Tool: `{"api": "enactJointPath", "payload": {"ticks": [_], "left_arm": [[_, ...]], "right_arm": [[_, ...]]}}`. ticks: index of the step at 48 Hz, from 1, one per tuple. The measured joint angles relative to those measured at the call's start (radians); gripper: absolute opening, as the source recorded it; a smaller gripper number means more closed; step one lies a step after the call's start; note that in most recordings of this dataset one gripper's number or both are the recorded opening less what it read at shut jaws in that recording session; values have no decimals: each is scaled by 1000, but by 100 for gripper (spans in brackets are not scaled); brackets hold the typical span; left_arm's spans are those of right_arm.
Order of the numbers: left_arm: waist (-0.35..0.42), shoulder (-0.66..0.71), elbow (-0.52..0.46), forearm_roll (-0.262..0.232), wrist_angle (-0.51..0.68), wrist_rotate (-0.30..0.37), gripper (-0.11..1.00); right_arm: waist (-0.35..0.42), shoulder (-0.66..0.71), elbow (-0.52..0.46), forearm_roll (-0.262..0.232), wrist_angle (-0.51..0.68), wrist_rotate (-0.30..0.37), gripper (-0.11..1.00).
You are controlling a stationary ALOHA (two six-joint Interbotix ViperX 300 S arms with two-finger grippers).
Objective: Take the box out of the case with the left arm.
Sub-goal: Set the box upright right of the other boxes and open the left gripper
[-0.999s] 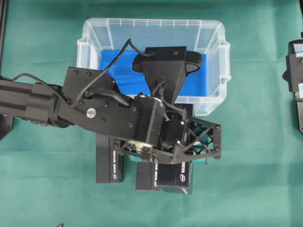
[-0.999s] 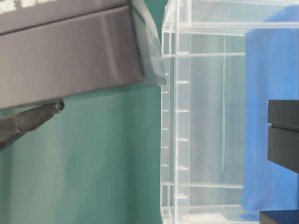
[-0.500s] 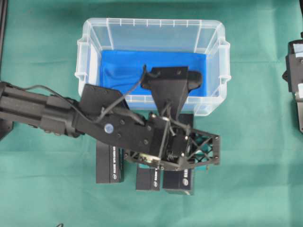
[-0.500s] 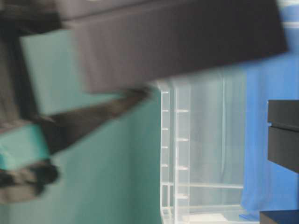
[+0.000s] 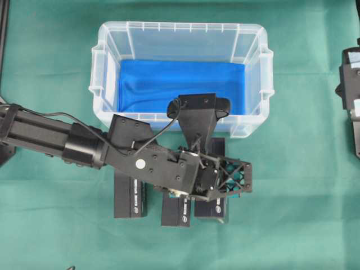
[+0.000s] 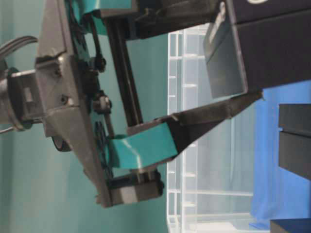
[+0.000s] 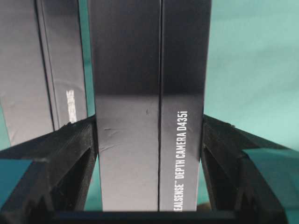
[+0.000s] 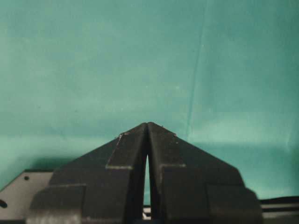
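My left arm (image 5: 50,132) reaches in from the left edge, across the green table (image 5: 298,197), its wrist bent down just in front of the case (image 5: 180,34). My left gripper (image 7: 149,135) is part open, both fingers (image 7: 74,140) pressed against the sides of the black box (image 7: 149,93), outside the case, among other boxes (image 5: 129,197) on the table. My right gripper (image 8: 147,140) has its fingers together, holding nothing.
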Motion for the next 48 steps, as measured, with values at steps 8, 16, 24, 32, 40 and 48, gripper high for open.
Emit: {"api": "enactJointPath", "payload": {"ticks": [8, 16, 24, 32, 40, 48], "left_arm": [[5, 25, 2, 6, -29, -5, 61], [5, 40, 2, 6, -51, -5, 61], [5, 40, 2, 5, -52, 2, 61], [3, 40, 5, -11, -54, 8, 61], [0, 40, 6, -21, -52, 8, 61], [-5, 40, 26, -23, -54, 8, 61]], "right_arm": [[0, 0, 5, 0, -2, 0, 3], [0, 2, 9, 0, 0, 0, 3], [0, 2, 12, 0, 0, -2, 3], [0, 0, 12, 0, -2, -2, 3], [0, 2, 12, 0, -2, 0, 3], [0, 2, 14, 0, 0, 0, 3]]}}
